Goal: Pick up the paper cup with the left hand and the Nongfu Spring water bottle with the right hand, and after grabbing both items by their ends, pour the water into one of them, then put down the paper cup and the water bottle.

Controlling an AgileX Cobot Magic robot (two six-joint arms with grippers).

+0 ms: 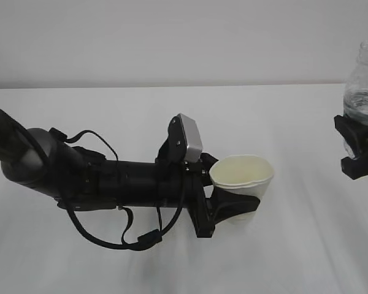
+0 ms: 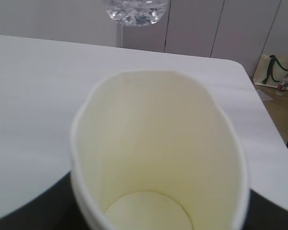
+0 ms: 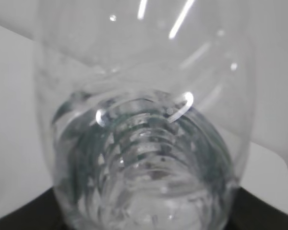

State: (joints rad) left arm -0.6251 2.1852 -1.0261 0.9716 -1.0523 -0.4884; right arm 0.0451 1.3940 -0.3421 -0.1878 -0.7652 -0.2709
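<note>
White paper forms the paper cup [image 1: 242, 177], which sits clasped between the black fingers of the left hand's pincer [image 1: 233, 207], its rim squeezed slightly oval and its cream inside looking empty in the left wrist view [image 2: 158, 158]. That left hand [image 1: 110, 180] stretches low across the white tabletop [image 1: 172, 110], its silver-grey wrist box just behind the cup. Well apart from this pincer, off to its far side, the right hand's pincer [image 1: 359, 153] grasps the Nongfu Spring water bottle [image 1: 363, 82] around its lower body, holding it upright. Seen from the right wrist, the clear ribbed bottle [image 3: 144, 143] fills the space between the dark fingers, with water [image 1: 360, 105] inside it just above the pincer.
</note>
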